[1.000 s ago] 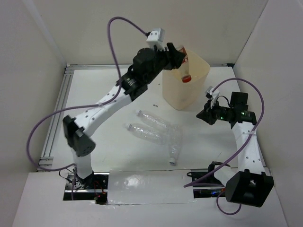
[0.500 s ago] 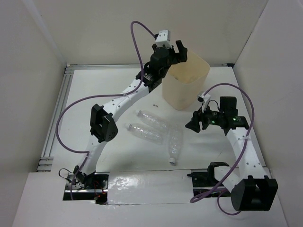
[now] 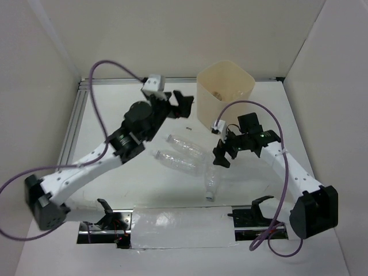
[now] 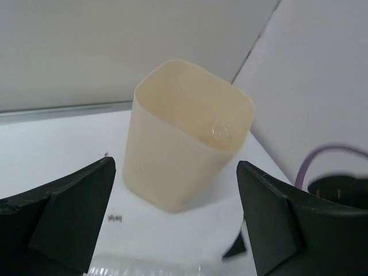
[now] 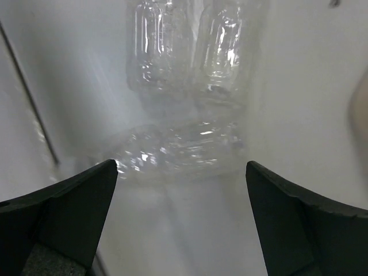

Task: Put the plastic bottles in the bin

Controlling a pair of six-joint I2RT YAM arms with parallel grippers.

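Observation:
The cream-beige bin (image 3: 225, 109) stands at the back of the table, with a faint clear shape (image 3: 217, 92) inside it. Three clear plastic bottles lie in front of it: one (image 3: 184, 144) nearest the bin, one (image 3: 175, 161) beside that, and one (image 3: 211, 178) with a white cap toward the near edge. My left gripper (image 3: 184, 106) hovers open and holds nothing, left of the bin (image 4: 184, 144). My right gripper (image 3: 223, 150) is open and holds nothing, just right of the bottles. Its wrist view shows a crosswise bottle (image 5: 178, 152) ahead of the jaws and two more (image 5: 152, 46) beyond.
White walls close in the table at the back and both sides. An aluminium rail (image 3: 72, 132) runs along the left edge. Purple cables loop off both arms. A small dark mark (image 3: 188, 127) is on the table near the bin.
My left gripper let go of the red-capped bottle over the bin, opened, and swung back left. My right gripper opened and moved left toward the bottles on the table.

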